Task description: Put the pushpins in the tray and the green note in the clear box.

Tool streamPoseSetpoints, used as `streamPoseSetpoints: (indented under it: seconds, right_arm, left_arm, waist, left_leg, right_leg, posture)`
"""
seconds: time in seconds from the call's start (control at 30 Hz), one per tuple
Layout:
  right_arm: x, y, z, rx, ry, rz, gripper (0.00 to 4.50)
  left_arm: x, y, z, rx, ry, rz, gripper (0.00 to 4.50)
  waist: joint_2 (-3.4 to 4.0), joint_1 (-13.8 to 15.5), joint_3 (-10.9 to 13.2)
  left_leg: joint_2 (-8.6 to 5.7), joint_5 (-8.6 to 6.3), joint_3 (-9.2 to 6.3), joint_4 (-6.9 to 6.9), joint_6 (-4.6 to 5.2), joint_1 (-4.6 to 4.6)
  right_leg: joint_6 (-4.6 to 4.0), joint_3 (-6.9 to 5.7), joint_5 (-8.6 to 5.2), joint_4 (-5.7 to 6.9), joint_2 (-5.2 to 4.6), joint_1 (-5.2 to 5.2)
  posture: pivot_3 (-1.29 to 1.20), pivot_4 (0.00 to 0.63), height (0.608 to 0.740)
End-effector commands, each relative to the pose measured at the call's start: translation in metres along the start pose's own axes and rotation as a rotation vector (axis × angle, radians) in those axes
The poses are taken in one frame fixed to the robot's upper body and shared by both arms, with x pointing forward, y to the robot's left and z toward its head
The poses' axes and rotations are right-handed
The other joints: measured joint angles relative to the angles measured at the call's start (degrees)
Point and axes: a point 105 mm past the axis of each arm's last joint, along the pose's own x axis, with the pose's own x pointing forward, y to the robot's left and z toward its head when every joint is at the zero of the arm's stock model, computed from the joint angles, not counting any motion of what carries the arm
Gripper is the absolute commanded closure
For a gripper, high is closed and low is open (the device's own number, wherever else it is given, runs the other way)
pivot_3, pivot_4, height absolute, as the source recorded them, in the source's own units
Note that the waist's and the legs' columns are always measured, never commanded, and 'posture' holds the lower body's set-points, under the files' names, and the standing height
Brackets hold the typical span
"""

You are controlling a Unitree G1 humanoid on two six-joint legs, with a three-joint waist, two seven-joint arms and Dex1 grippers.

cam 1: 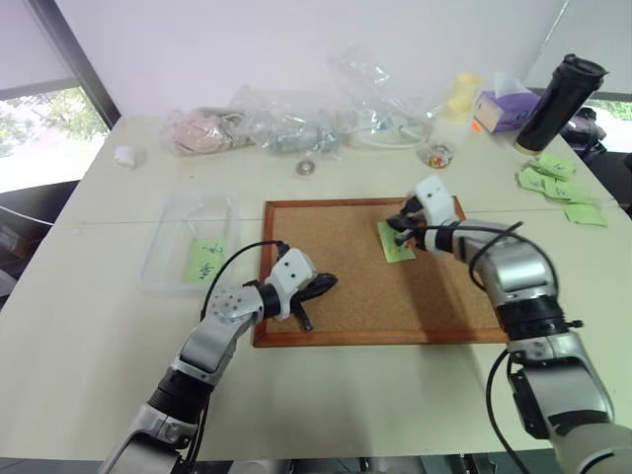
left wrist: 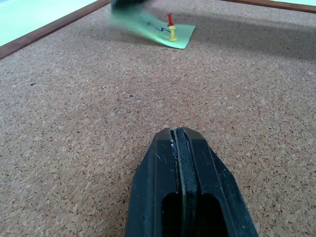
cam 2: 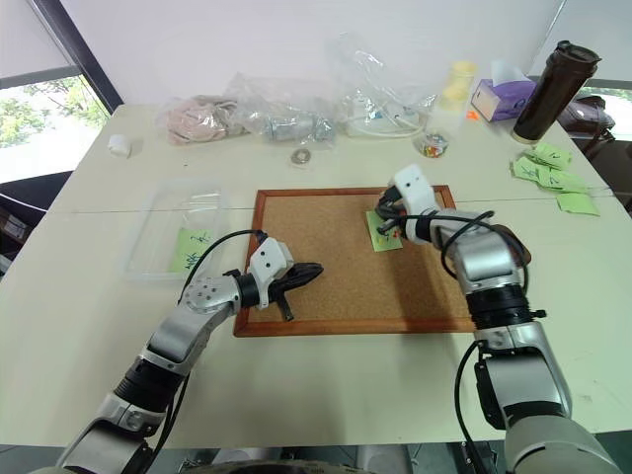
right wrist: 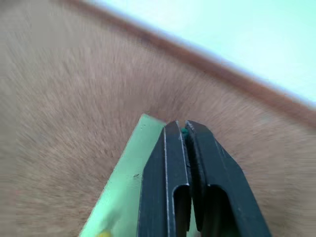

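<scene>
Cork fills the middle of your table: the corkboard (cam 1: 380, 272) lies flat in its wooden frame, and both arms reach over it. Your right gripper (cam 1: 399, 229) sits at the far edge of the green note (cam 1: 394, 242) on the board's far right part, its fingers pinched together. In the right wrist view you see a speck of green (right wrist: 184, 132) caught between the tips, which looks like a pushpin head, though you cannot be sure it is one. The note's corner shows just beside and under those fingers.

From the left wrist view you can make out two pins on the note (left wrist: 163, 30): a red one (left wrist: 170, 19) and a yellow one (left wrist: 173, 33), both upright and close together.

Your left gripper (cam 1: 314, 294) is clenched on nothing, its fingers (left wrist: 185, 163) pressed flat against each other, low over the board near the near left corner and well apart from the note.

The clear box (cam 1: 188, 242) rests on the table just left of the board, with another green note (cam 1: 205, 261) inside it. You cannot pick out the tray among the things at the far edge.

Along that far edge lie wrinkled plastic bags (cam 1: 286, 123), a small jar (cam 1: 440, 153) of coloured pins, a purple tissue box (cam 1: 504, 107) and a tall dark bottle (cam 1: 558, 104). A cluster of green notes (cam 1: 561, 188) lies on the table at the far right
</scene>
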Motion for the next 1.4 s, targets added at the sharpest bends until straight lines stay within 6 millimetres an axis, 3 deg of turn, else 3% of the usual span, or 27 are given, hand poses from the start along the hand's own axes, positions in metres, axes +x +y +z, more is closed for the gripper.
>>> streamPoseSetpoints:
  seconds: [0.03, 0.17, 0.27, 0.4, 0.53, 0.77, 0.9, 1.1, 1.23, 1.4]
  right_arm:
    - [-0.037, -0.021, 0.038, 0.003, -0.116, -0.093, 4.45]
    - [-0.074, -0.041, 0.032, 0.032, -0.094, -0.201, 4.45]
    - [-0.095, -0.054, 0.008, 0.071, -0.034, -0.267, 4.45]
    - [-0.129, -0.075, -0.047, 0.12, 0.106, -0.383, 4.45]
    - [-0.135, -0.078, -0.062, 0.16, 0.125, -0.4, 4.45]
    - [-0.126, -0.081, -0.087, 0.197, 0.158, -0.392, 4.45]
    - [-0.123, -0.084, -0.092, 0.209, 0.158, -0.395, 3.13]
    - [-0.121, -0.088, -0.104, 0.211, 0.173, -0.411, 0.03]
    - [-0.12, -0.087, -0.111, 0.232, 0.175, -0.402, 0.03]
    - [-0.118, -0.087, -0.095, 0.231, 0.114, -0.399, 0.03]
  left_arm:
    - [-0.001, -0.005, -0.009, -0.013, 0.036, -0.011, 4.5]
    - [0.0, -0.005, -0.011, -0.013, 0.04, -0.013, 4.5]
    - [0.001, -0.005, -0.012, -0.017, 0.04, -0.017, 4.5]
    - [0.002, -0.006, -0.013, -0.023, 0.038, -0.025, 4.5]
    - [0.003, -0.007, -0.013, -0.026, 0.037, -0.031, 4.5]
    - [0.004, -0.008, -0.013, -0.022, 0.036, -0.038, 4.5]
    - [0.004, -0.007, -0.013, -0.019, 0.036, -0.034, 4.5]
    - [0.003, -0.007, -0.014, -0.023, 0.035, -0.027, 4.5]
    - [0.003, -0.006, -0.014, -0.022, 0.034, -0.022, 4.5]
    - [0.002, -0.005, -0.014, -0.019, 0.034, -0.017, 4.5]
  waist:
    - [0.0, 0.0, 0.0]
    - [-0.02, 0.2, 0.0]
    - [-0.02, 0.1, 0.0]
    - [0.04, 0.2, 0.0]
    - [0.16, 0.0, -0.1]
    - [0.28, 0.2, -0.2]
    - [0.29, 0.1, -0.2]
    - [0.3, 0.2, -0.2]
    - [0.3, 0.1, -0.2]
    - [0.3, 0.2, -0.2]
  left_leg:
    - [0.0, 0.0, -0.02, -0.01, 0.0, 0.0]
    - [0.01, 0.0, -0.01, -0.04, 0.0, 0.02]
    - [0.0, -0.01, -0.01, -0.04, 0.01, 0.02]
    - [0.0, -0.01, 0.03, -0.04, 0.01, 0.08]
    - [0.0, -0.01, 0.16, -0.02, 0.02, 0.13]
    - [0.0, -0.02, 0.17, 0.0, 0.04, 0.21]
    - [0.01, -0.02, 0.17, -0.02, 0.04, 0.21]
    - [0.0, -0.02, 0.17, -0.01, 0.04, 0.21]
    - [0.0, -0.02, 0.17, -0.01, 0.04, 0.22]
    - [0.0, -0.02, 0.16, 0.0, 0.04, 0.22]
  right_leg:
    - [0.0, 0.0, 0.0, 0.0, 0.0, 0.01]
    - [0.0, 0.01, 0.0, -0.02, 0.0, 0.03]
    - [0.0, 0.01, 0.0, -0.04, -0.03, 0.08]
    - [0.0, 0.02, 0.0, -0.02, -0.03, 0.11]
    - [0.01, 0.08, 0.0, -0.01, -0.03, 0.13]
    - [0.01, 0.08, 0.01, -0.02, -0.04, 0.23]
    - [0.02, 0.08, 0.01, -0.02, -0.04, 0.21]
    - [0.02, 0.08, 0.01, -0.02, -0.04, 0.22]
    - [0.02, 0.07, 0.01, -0.03, -0.04, 0.24]
    - [0.02, 0.07, 0.01, -0.03, -0.04, 0.25]
  posture:
    - [0.0, 0.15, 0.73]
    - [0.0, 0.15, 0.73]
    - [0.0, 0.15, 0.73]
    - [0.0, 0.15, 0.73]
    - [0.0, 0.15, 0.73]
    - [0.0, 0.15, 0.73]
    - [0.0, 0.15, 0.73]
    - [0.0, 0.15, 0.73]
    - [0.0, 0.15, 0.73]
    - [0.0, 0.15, 0.73]
